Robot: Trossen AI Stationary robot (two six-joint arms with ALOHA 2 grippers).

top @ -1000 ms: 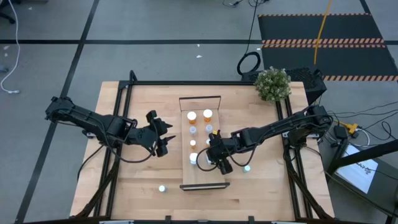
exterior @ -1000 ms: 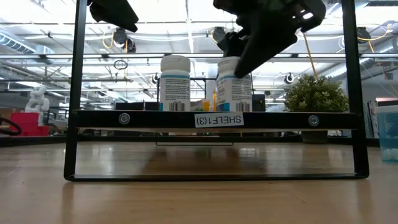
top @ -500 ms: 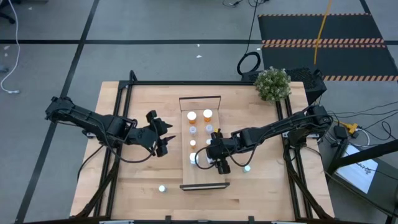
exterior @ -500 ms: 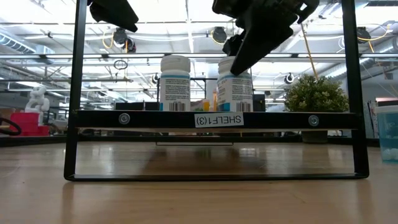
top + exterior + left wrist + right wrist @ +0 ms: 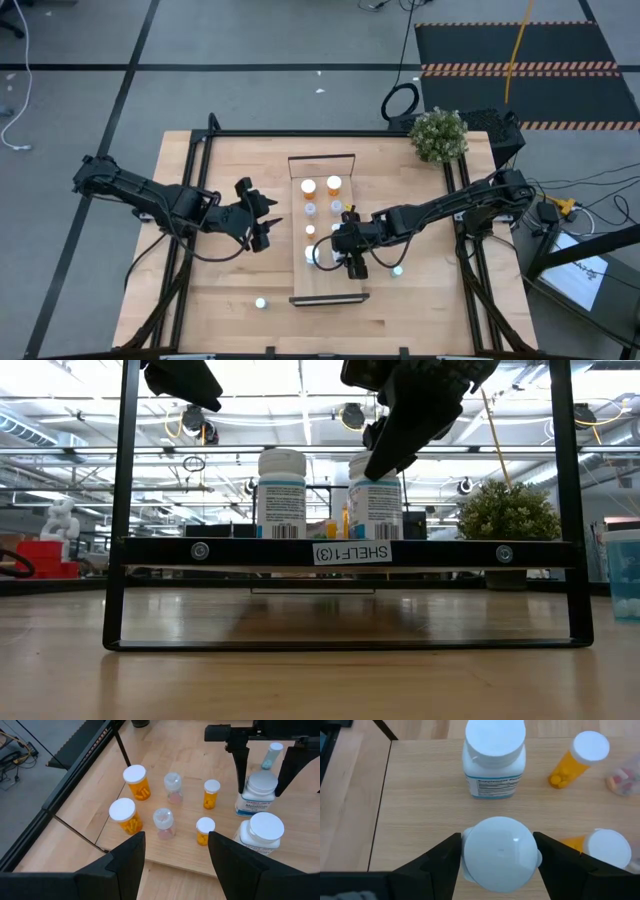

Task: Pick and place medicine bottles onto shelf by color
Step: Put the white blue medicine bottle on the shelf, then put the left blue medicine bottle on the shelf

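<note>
Your right gripper [image 5: 500, 857] sits over the near end of the shelf [image 5: 322, 288], w/ a white bottle [image 5: 500, 854] right between its fingers [image 5: 437, 862]. In the right wrist view both fingers flank that cap closely, but you can't tell if the pads actually press it or just bracket it, so call the grip undecided. In the low view the gripper's tip is at the top of the bottle, which stands upright on the shelf board.

Just beyond the gripper stands a second white bottle [image 5: 494, 757], upright, blue-banded label, close to the first but apart from it. Off to one side of the gripper you see an orange bottle [image 5: 577, 759] w/ white cap, and another orange one [image 5: 600, 849] nearer the fingers. Farther along the shelf, past those, stand two clear bottles [image 5: 172, 787] and then two bigger orange bottles [image 5: 137, 782] at the far end.

Off the shelf, a pale blue bottle [image 5: 397, 270] stands on the table [image 5: 200, 300] just beside your right arm; another [image 5: 260, 303] is well away, near the front edge.

Your left gripper [image 5: 262, 218] hangs beside the shelf, well apart from the right one, fingers [image 5: 125, 865] spread, nothing between them.

Beyond everything, a potted plant [image 5: 438, 134] at the table's far corner.
</note>
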